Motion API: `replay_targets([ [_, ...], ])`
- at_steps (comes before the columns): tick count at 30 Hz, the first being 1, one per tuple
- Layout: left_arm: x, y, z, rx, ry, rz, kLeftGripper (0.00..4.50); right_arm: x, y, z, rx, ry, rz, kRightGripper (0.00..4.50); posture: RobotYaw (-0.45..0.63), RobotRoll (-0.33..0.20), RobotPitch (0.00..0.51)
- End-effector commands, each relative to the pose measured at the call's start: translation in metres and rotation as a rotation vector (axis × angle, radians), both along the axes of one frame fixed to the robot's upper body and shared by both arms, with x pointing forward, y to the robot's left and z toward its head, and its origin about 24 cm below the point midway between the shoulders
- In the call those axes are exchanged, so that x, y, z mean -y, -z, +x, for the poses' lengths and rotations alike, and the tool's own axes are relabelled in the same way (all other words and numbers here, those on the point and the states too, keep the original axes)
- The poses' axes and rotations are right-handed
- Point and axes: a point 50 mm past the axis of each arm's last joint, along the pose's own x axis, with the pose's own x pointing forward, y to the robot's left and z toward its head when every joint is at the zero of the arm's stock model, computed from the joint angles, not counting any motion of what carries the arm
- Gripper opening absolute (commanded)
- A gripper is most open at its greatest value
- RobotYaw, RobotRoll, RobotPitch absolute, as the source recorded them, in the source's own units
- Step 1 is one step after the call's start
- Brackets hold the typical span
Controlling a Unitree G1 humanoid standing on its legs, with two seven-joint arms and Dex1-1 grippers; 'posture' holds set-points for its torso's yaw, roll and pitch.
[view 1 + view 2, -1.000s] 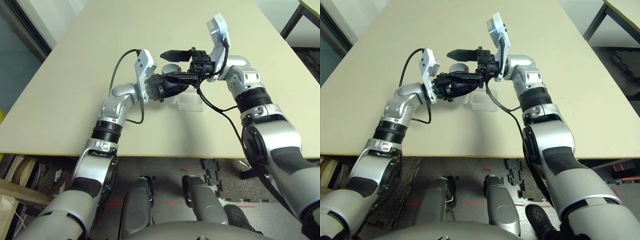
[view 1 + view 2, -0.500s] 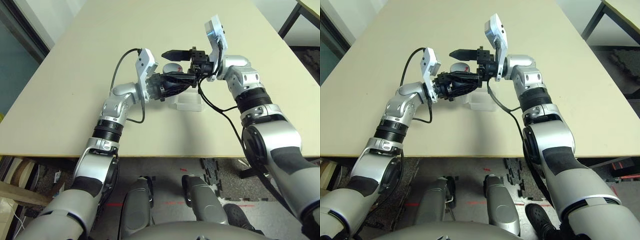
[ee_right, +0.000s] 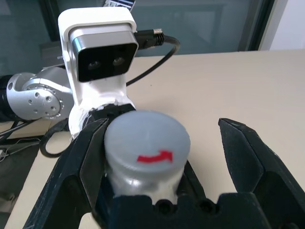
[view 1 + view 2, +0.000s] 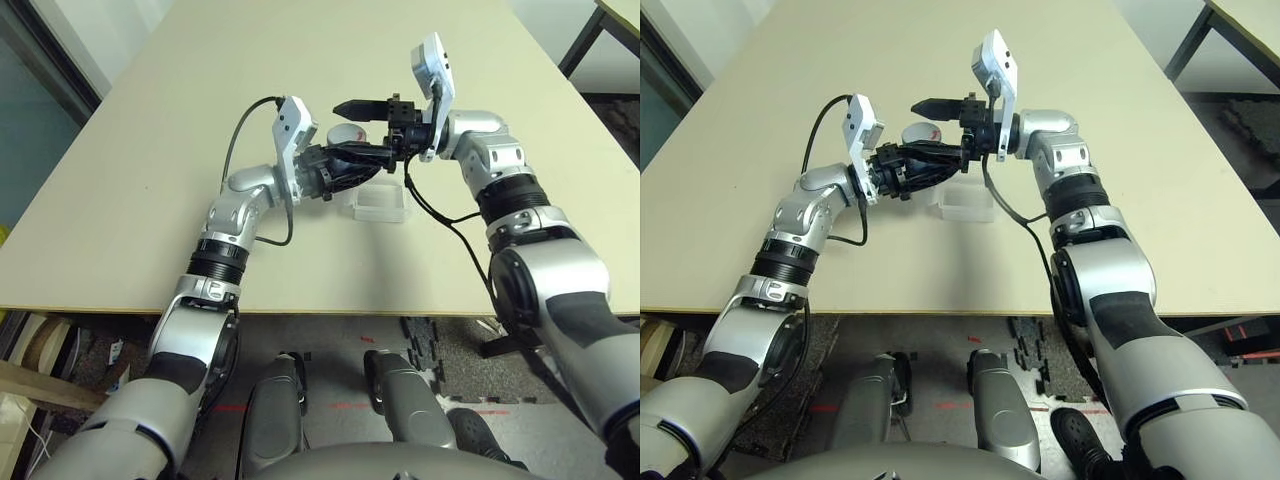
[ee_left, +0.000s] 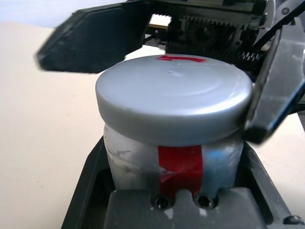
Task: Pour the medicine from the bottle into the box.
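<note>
Small silver-grey cylindrical bottle (image 5: 174, 162) with a red stripe label: held above the table, near its centre, roughly upright, its round grey cap (image 3: 147, 139) with a red arrow mark on and facing up. Cap wider than the body.

Left gripper (image 4: 345, 165), two black fingers: closed tight on the bottle's body, one finger on each side, pointing toward 3 o'clock. White camera block (image 4: 296, 125) stands above its wrist, a black cable looping off it toward 9 o'clock.

Right gripper (image 4: 362, 128), two black fingers: spread wide, but not fully, holding nothing, pointing toward 9 o'clock and facing the cap. One finger (image 3: 248, 160) stands clear of the cap on one side; the other (image 3: 81, 167) is close beside the cap on the opposite side, contact cannot be told. In the head views one finger reaches out over the bottle at 12 o'clock of it.

Small shallow square tray of clear, colourless plastic with rounded corners (image 4: 378, 203): flat on the table, just at 5 o'clock of the bottle, below and apart from both grippers.

Large rectangular table of pale beige board (image 4: 130, 180): carries the tray.

Medicine: not to be made out.
</note>
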Motion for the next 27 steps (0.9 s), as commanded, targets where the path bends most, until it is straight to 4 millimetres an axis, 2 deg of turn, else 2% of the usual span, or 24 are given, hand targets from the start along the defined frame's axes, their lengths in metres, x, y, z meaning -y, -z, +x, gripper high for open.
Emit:
replay_targets([
  [1,0.004,-0.006,-0.002,0.039,0.044,-0.003,2.64,0.034,-0.001,0.003,-0.005,0.13,-0.009,4.5,-0.2,0.0,0.148],
  [10,0.004,-0.006,-0.001,0.04,0.043,-0.009,2.64,0.067,-0.006,0.0,-0.021,0.188,-0.016,4.5,-0.2,0.0,0.146],
  [15,0.004,-0.005,-0.001,0.04,0.039,-0.007,2.64,0.077,-0.006,-0.005,-0.035,0.167,-0.026,4.5,-0.21,0.0,0.146],
  [19,0.003,-0.005,0.0,0.039,0.038,-0.004,2.64,0.071,-0.008,-0.012,-0.051,0.073,-0.015,4.5,-0.21,0.0,0.145],
  [27,0.006,-0.005,0.001,0.04,0.046,-0.002,2.64,0.036,-0.007,-0.02,-0.034,-0.044,0.028,4.5,-0.22,0.0,0.145],
])
